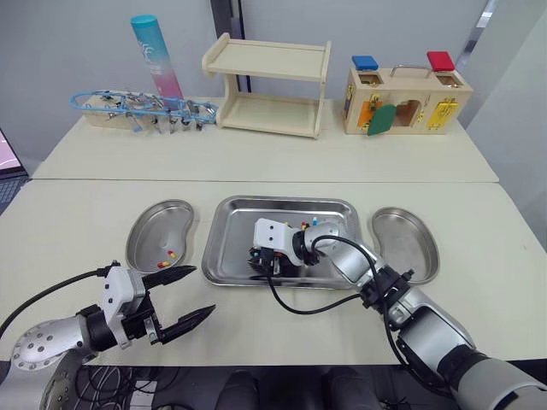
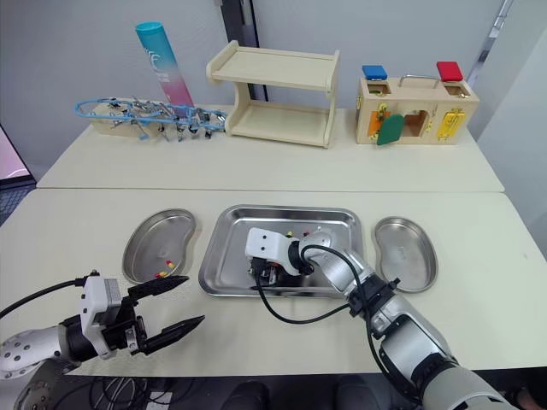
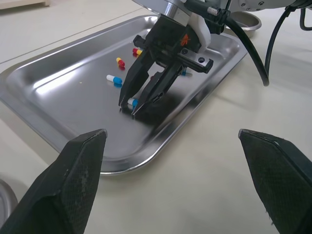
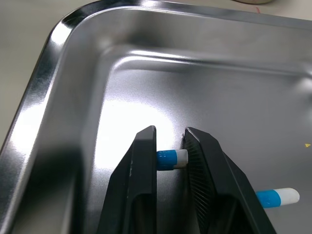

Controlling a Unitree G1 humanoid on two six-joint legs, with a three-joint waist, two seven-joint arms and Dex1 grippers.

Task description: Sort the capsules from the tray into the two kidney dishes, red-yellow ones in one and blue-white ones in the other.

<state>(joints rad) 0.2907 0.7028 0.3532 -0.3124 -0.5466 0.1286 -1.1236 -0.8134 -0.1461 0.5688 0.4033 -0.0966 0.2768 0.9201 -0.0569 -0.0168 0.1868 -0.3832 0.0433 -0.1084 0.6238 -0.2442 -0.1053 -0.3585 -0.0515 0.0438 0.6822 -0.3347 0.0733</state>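
Steel tray (image 1: 342, 212) at centre of the head views, holding scattered capsules. Down at its near-left corner, right gripper (image 4: 169, 137) with fingers pinched on a blue-white capsule (image 4: 171, 159) lying on the tray floor. Just beside, a second blue-white capsule (image 4: 278, 197). Farther back in the tray, a third blue-white one (image 3: 114, 79) and two red-yellow capsules (image 3: 118, 61).

Left kidney dish (image 1: 147, 229) left of centre, close beside the tray, with a few red-yellow capsules (image 1: 170, 253) in it. Right kidney dish (image 1: 412, 224) right of centre, close beside the tray.

At lower left, left gripper (image 1: 203, 290) over bare table (image 1: 68, 222), fingers spread wide, holding nothing.
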